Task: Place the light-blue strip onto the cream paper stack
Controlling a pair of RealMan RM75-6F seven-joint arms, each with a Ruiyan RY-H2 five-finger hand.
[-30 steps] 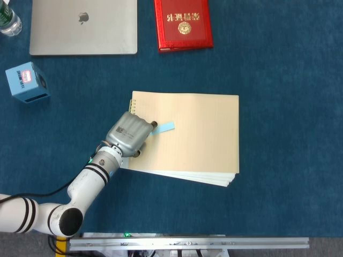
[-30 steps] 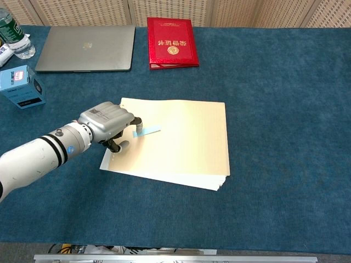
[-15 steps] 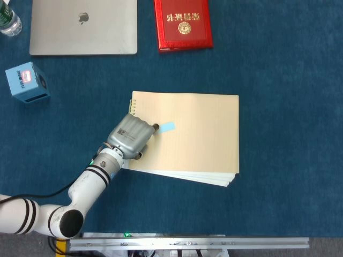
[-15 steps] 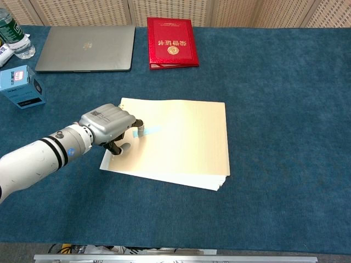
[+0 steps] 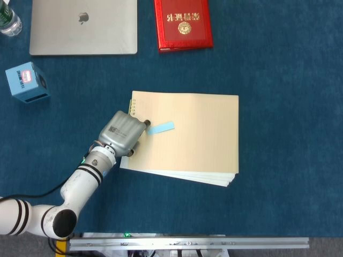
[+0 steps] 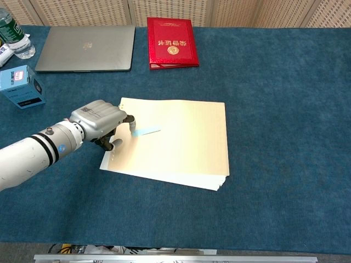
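The light-blue strip [image 5: 161, 127] [image 6: 147, 130] lies flat on the upper left part of the cream paper stack [image 5: 198, 139] [image 6: 181, 142]. My left hand [image 5: 123, 134] [image 6: 98, 121] is over the stack's left edge with its fingers curled in. One fingertip sits right at the strip's left end, and the rest of the strip lies bare on the paper. I see nothing inside the hand. My right hand shows in neither view.
A closed silver laptop [image 5: 83, 27] and a red booklet [image 5: 183, 24] lie at the back. A small blue box [image 5: 28, 82] stands at the left, with a bottle [image 5: 8, 21] in the far left corner. Blue cloth covers the table.
My left hand has drawn back to the left. The strip stayed where it was on the paper, so more of it now shows.
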